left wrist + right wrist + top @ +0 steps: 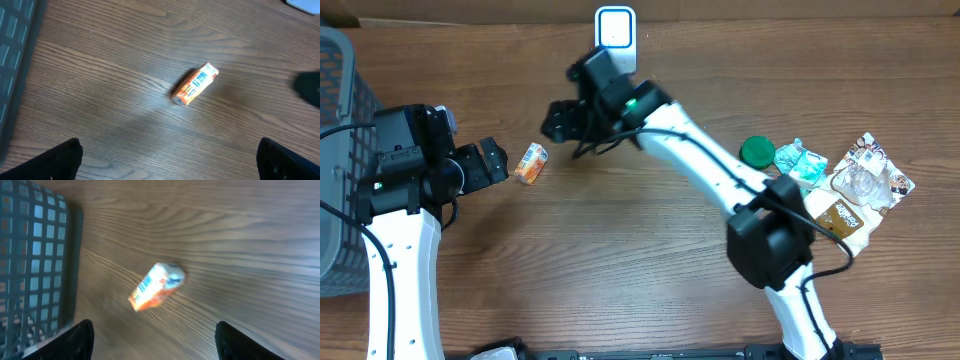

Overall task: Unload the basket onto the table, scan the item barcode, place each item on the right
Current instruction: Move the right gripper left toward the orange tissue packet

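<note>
The item, a small orange and white pack, lies on its side on the wooden table, with nothing gripping it. Its barcode faces up in the left wrist view. In the right wrist view the pack looks blurred. My left gripper hovers just left of the pack, open and empty. My right gripper hangs above and to the right of the pack, its fingers wide apart with nothing between them. A white scanner with a blue rim stands at the far edge.
A dark mesh basket fills the left edge, close to my left arm, and shows in the right wrist view. At the right lie a green lid, a teal packet, a clear-wrapped pack and a brown packet.
</note>
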